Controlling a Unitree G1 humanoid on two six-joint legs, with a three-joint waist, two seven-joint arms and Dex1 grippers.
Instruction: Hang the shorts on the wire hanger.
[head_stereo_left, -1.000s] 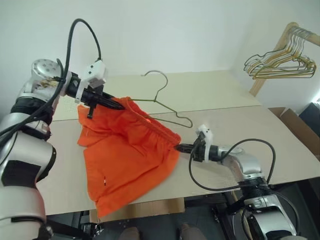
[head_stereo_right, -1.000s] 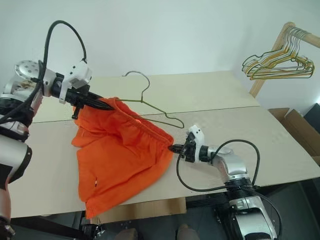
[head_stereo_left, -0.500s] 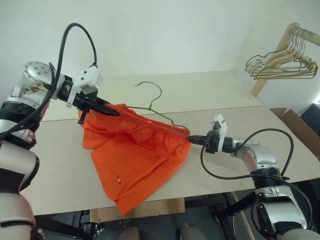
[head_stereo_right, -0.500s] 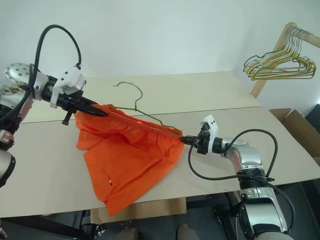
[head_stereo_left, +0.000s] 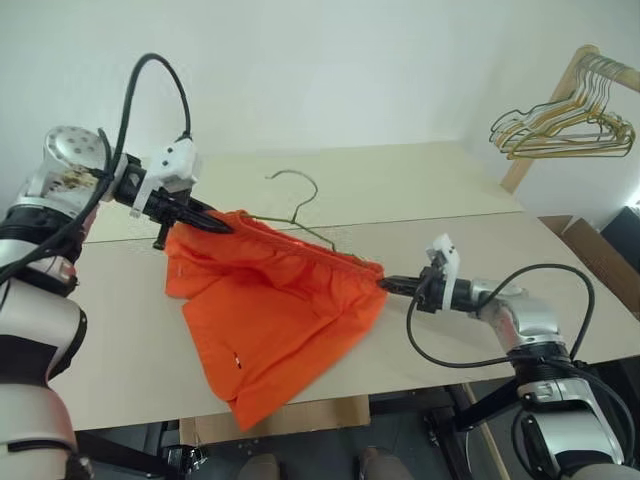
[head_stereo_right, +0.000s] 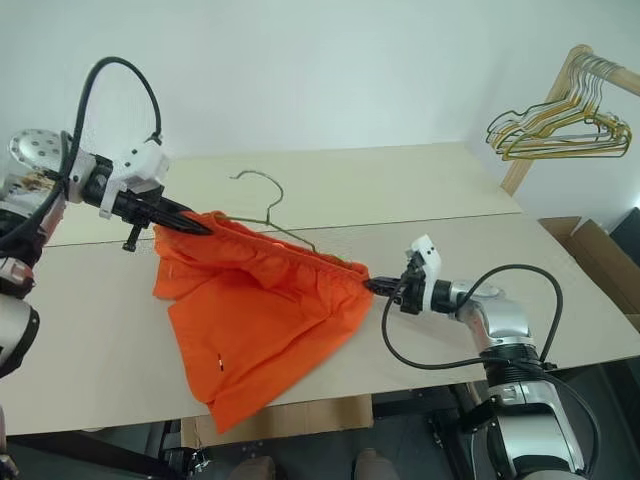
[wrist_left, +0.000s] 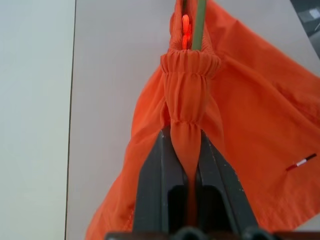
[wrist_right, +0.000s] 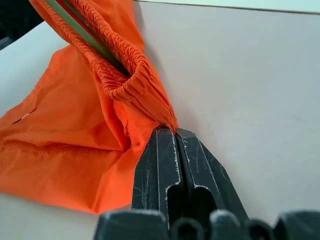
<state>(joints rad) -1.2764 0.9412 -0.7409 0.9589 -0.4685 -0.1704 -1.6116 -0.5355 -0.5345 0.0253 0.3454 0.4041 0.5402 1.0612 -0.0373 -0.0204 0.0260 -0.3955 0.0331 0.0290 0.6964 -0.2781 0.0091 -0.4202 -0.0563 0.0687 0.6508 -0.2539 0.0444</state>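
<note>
Pale beige surface (head_stereo_left: 470, 190) stretching wide, with a seam running across it. Bright orange shorts (head_stereo_left: 275, 320) spread over the near-left part, waistband stretched taut in the air between the two arms, legs trailing down toward the near edge. Bunch of gold and dark hangers (head_stereo_left: 565, 125) on a wooden rack at far right, well apart from everything else. Thin olive-green wire hanger (head_stereo_left: 305, 205) threaded inside the stretched waistband — hook poking up on the far side, green wire visible within the gathered elastic (wrist_right: 82, 35) from the right wrist view. Left pincer (head_stereo_left: 222, 226) clamped shut on the left end of the waistband, fabric bunched between its black fingers (wrist_left: 160, 175). Right pincer (head_stereo_left: 386, 283) closed tight on the right end of the waistband — cloth pinched at the fingertips (wrist_right: 170, 137), just above the surface.
</note>
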